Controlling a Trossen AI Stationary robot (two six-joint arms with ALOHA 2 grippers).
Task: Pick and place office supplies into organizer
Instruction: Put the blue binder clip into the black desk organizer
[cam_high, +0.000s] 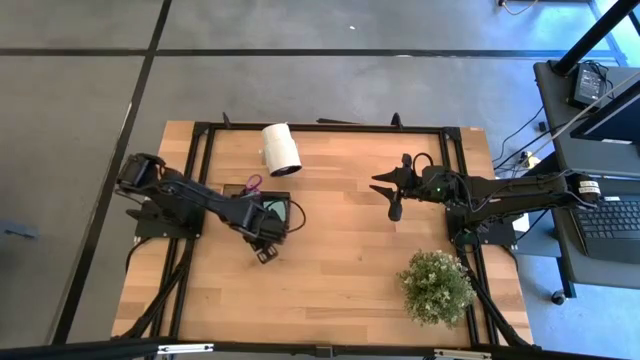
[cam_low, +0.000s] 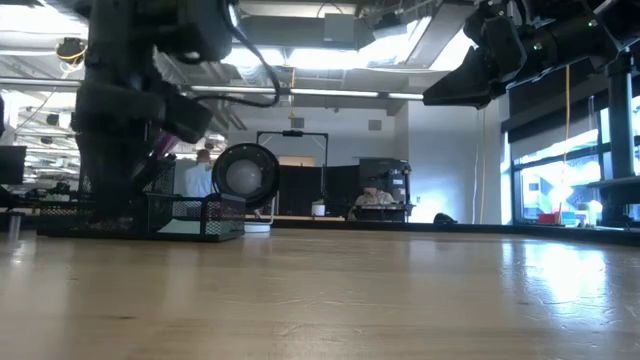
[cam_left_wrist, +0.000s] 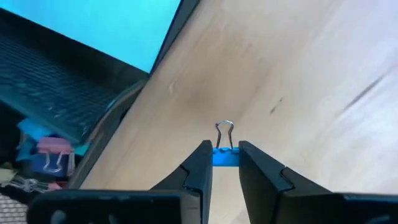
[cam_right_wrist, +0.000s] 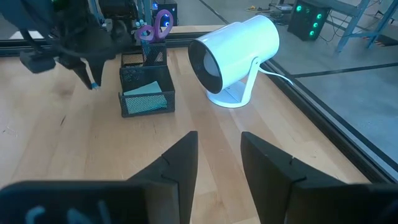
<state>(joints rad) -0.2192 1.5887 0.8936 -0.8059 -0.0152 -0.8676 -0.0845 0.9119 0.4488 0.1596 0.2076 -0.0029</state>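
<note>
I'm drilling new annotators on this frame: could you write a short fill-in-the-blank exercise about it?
1. The left gripper is shut on a small ____ binder clip.
2. The scissors standing in the organizer have ____ handles.
3. The potted plant stands nearest the ____ arm.
4. The right gripper holds ____.

Missing words: blue; purple; right; nothing

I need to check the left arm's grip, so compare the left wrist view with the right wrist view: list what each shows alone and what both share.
Only the left wrist view shows the wire loop of the blue binder clip pinched between the left gripper fingers, plus a pink clip inside the organizer.

Only the right wrist view shows the white cylinder lamp, the purple-handled scissors standing in the organizer, and the right gripper open and empty.

Both show the blue binder clip, the wooden table, the organizer and the green sticky-note pad.
</note>
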